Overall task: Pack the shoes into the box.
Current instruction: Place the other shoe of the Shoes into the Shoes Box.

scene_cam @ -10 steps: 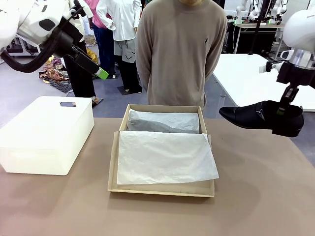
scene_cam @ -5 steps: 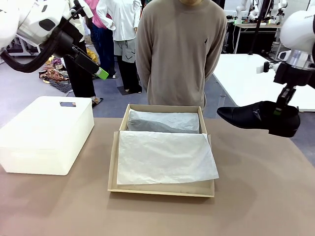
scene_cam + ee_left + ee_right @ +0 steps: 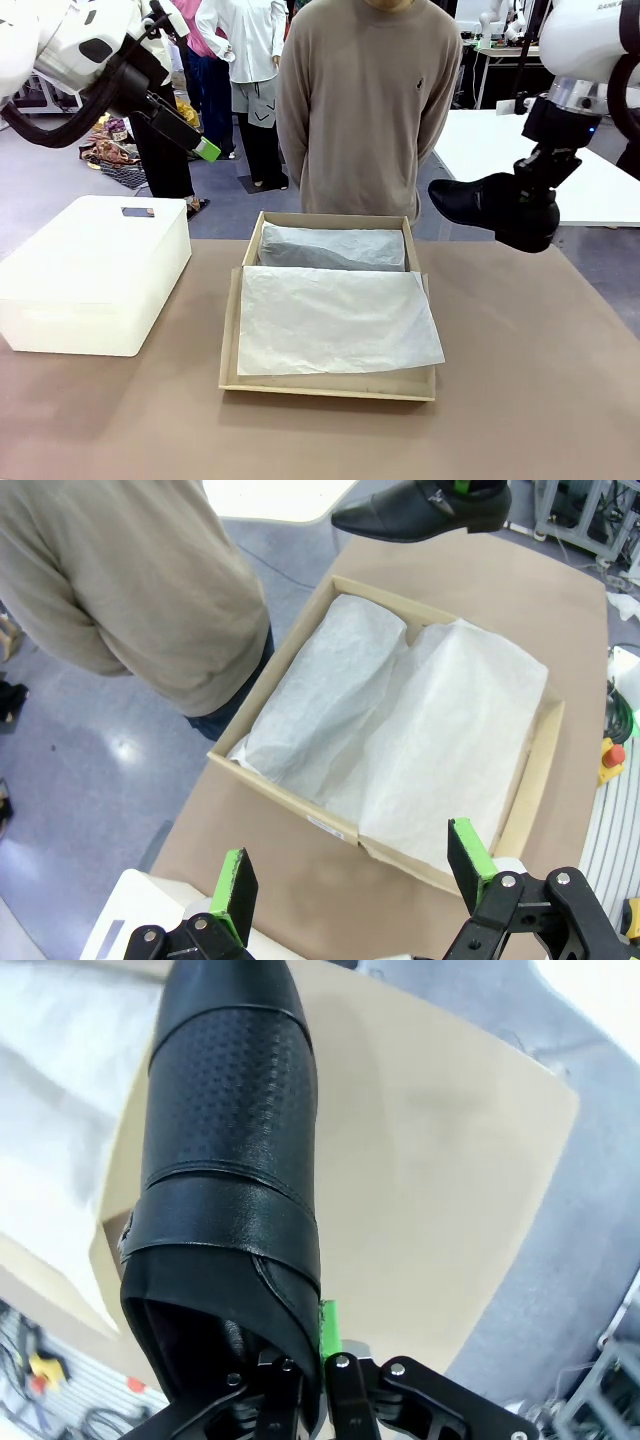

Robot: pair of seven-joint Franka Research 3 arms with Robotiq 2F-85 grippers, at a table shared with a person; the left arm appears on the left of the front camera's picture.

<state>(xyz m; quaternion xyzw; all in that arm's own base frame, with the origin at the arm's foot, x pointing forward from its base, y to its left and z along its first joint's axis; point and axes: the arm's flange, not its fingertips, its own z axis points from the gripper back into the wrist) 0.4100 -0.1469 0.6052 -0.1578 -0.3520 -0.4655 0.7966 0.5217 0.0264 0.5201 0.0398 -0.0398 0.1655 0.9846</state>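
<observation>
One glossy black shoe [image 3: 487, 203] hangs in the air beyond the far right corner of the box, toe pointing left. My right gripper [image 3: 530, 195] is shut on its heel rim. In the right wrist view the shoe [image 3: 226, 1110] stretches away from the gripper [image 3: 318, 1348], whose green pad presses the collar. The tan cardboard box [image 3: 330, 385] lies open mid-table, lined with white tissue paper [image 3: 335, 320], with a bulging tissue lump [image 3: 330, 247] in its far part. My left gripper [image 3: 196, 140] hangs open high at the left. Its wrist view looks down between the fingers [image 3: 352, 875] onto the box [image 3: 545, 770] and the shoe [image 3: 420, 505].
A large white plastic bin [image 3: 90, 270] stands left of the box. A person in a beige sweater [image 3: 365, 100] stands at the far edge behind the box, hands behind the back. Bare brown tabletop [image 3: 530, 380] lies to the right and in front.
My right arm has carried the shoe up and to the left, nearer the box's far right corner, turning it slightly. The left arm has not moved.
</observation>
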